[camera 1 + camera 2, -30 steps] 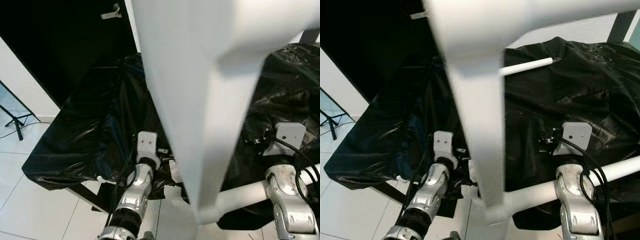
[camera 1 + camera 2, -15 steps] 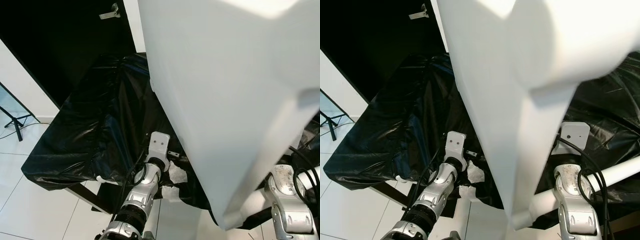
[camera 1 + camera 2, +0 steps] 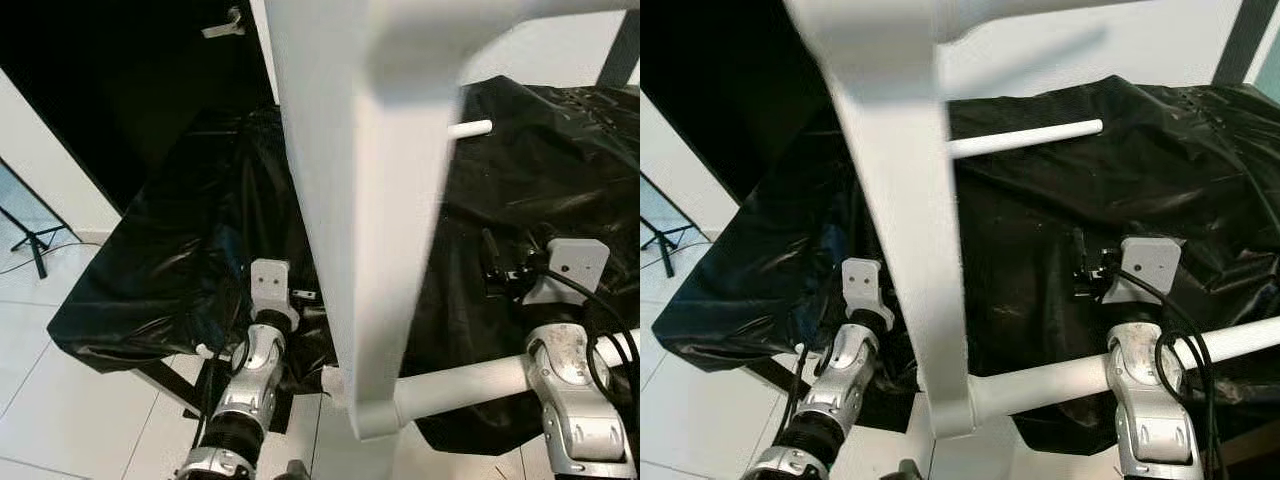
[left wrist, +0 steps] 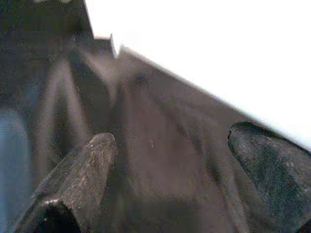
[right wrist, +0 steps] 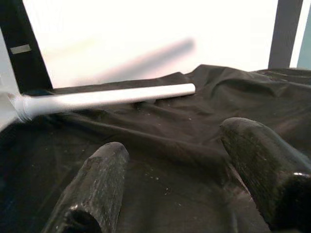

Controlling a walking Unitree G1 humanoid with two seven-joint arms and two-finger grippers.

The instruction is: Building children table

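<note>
Both grippers hover spread and empty over the crinkled black plastic sheet [image 3: 1160,180]: left gripper [image 4: 170,179] near its edge, right gripper [image 5: 194,184] facing a white round table leg [image 5: 107,97]. Between them the white children's table top [image 3: 900,250] stands on edge.

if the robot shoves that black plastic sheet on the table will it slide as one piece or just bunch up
The black plastic sheet would probably bunch up: it already lies in loose wrinkles and drapes limply over the table edge. Its glossy surface suggests it is thin and slippery, so open fingers may skid over it. The white leg lying across it is fixed to the table top, so it wouldn't roll if the sheet shifts.
</note>
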